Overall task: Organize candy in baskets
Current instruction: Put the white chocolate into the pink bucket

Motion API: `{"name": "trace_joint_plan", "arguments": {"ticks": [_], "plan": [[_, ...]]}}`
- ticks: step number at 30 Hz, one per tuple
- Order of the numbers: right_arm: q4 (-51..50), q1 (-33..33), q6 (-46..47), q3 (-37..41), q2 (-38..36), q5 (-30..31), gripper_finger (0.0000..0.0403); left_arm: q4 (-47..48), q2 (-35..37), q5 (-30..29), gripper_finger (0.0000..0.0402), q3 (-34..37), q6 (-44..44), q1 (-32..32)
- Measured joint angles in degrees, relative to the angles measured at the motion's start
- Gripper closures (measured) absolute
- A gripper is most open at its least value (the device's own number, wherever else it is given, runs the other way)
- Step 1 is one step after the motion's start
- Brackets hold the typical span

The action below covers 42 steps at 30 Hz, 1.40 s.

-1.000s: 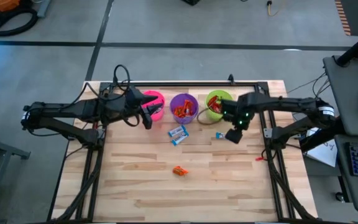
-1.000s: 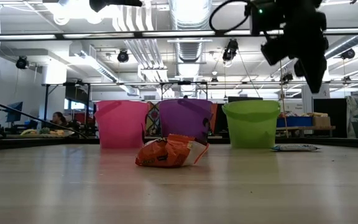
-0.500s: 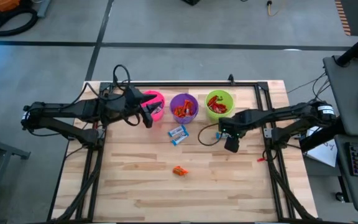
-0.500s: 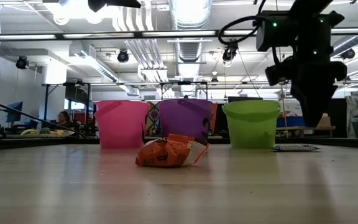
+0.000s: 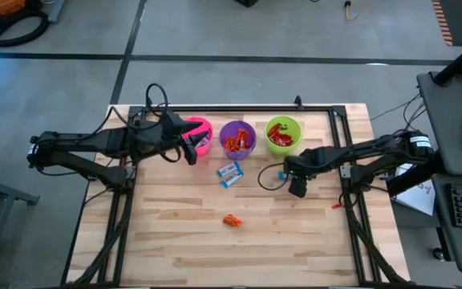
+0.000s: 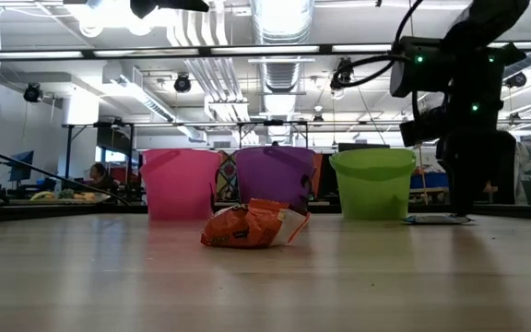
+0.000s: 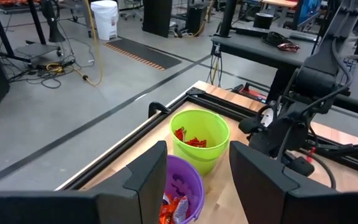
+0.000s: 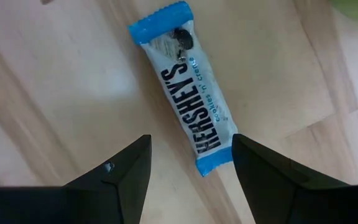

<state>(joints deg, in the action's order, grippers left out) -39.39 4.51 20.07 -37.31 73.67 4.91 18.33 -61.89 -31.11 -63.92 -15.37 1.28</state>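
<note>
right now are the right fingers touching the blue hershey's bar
Apart. The right wrist view shows the open right gripper with its fingers either side of the Hershey's bar, bare wood between.

the only readable wording is in the right wrist view, on a blue-and-white wrapped candy bar (image 8: 188, 87) lying flat on the wooden bench (image 8: 55, 106). along its white middle runs the brand "hershey's" in large dark capitals. beside it, in smaller blue lower-case letters, is "cookies 'n' creme". both lines follow the length of the wrapper, between its two crimped blue ends. the orange wrapper (image 6: 252, 226) in the low view carries dark print that is too blurred to read. the other wrappers seen from above are too small for any lettering to be made out.
</note>
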Motion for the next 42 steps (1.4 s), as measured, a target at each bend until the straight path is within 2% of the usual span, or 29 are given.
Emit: {"name": "trace_joint_plan", "arguments": {"ticks": [6,8,11,15,16,18,22,28,29,31,34,37,39,42], "plan": [[4.9,0.0,2.54,3.22,0.0,0.6,0.0188,-0.02,0.0,0.0,0.0244,0.0,-0.16,0.0],[5.57,0.0,2.9,3.5,0.0,-0.83,0.0188,-0.02,0.0,-0.02,0.0244,0.0,-0.16,0.0],[6.04,-0.3,2.92,3.42,0.0,-6.17,0.0188,-0.04,0.0,-0.02,0.0244,0.0,-0.18,0.0],[5.34,-0.53,1.87,2.49,-0.15,-20.44,0.0188,-0.04,0.0,-0.02,0.0244,0.0,-0.33,0.0],[4.65,-0.63,3.06,2.13,-0.35,-21.98,0.0188,-0.05,0.0,-0.02,0.0244,0.0,-0.64,-0.01],[2.85,-0.63,4.78,1.4,-1.34,-21.87,0.0188,-0.07,0.0,-0.02,0.0244,0.0,-1.35,-0.04],[2.41,-0.66,4.57,0.12,-4.25,-17.5,0.0188,-0.07,0.0,-0.02,0.0244,0.0,-2.19,-0.04],[0.19,-1.85,-9.65,-0.39,-6.72,-16.81,0.0188,-0.09,0.0,0.0,0.0244,0.0,-2.32,-0.04],[-0.84,-1.95,-8.45,-0.43,-6.76,-16.31,0.0188,-0.09,0.0,0.0,0.0244,0.0,-2.4,-0.04],[-2.15,-1.85,-0.37,-0.41,-6.75,-14.8,0.0188,-0.09,0.0,0.0,0.0244,0.0,-3.02,-0.04],[-2.81,-1.77,18.34,-0.14,-6.42,-14.44,0.0188,-0.1,-0.03,0.02,0.0244,0.0,-3.82,-0.04],[-2.71,-2.68,36.98,-0.1,-5.53,-17.02,0.0188,-0.15,-0.41,0.04,0.0244,0.0,-4.65,-0.02],[-1.33,-4.08,42.47,-0.13,-5.19,-17.09,0.0188,-0.21,-0.73,0.04,0.0244,0.0,-4.71,-0.02],[0.21,-5.84,46.92,-0.19,-4.48,-12.83,0.0188,-0.29,-1.23,0.04,0.0244,0.0,-4.69,0.02]]}}
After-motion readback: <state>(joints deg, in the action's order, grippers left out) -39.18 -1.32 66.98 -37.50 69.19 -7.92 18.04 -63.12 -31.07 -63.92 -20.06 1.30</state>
